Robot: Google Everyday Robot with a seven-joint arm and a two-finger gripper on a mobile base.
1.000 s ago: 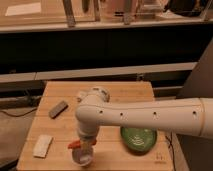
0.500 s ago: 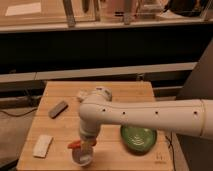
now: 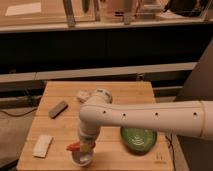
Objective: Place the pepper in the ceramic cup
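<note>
Tool (image 3: 83, 146) sits low at the counter's (image 3: 120, 95) front edge, closed on the pepper (image 3: 74, 146), held directly above the ceramic cup (image 3: 82, 159) so a release should drop it inside, clear of the green bowl (image 3: 138, 138).

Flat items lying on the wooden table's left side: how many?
2: a dark gray block near the left-centre, and a white sponge-like pad at the front-left. The gripper holds the pepper over the ceramic cup; the arm may hide more.
</note>
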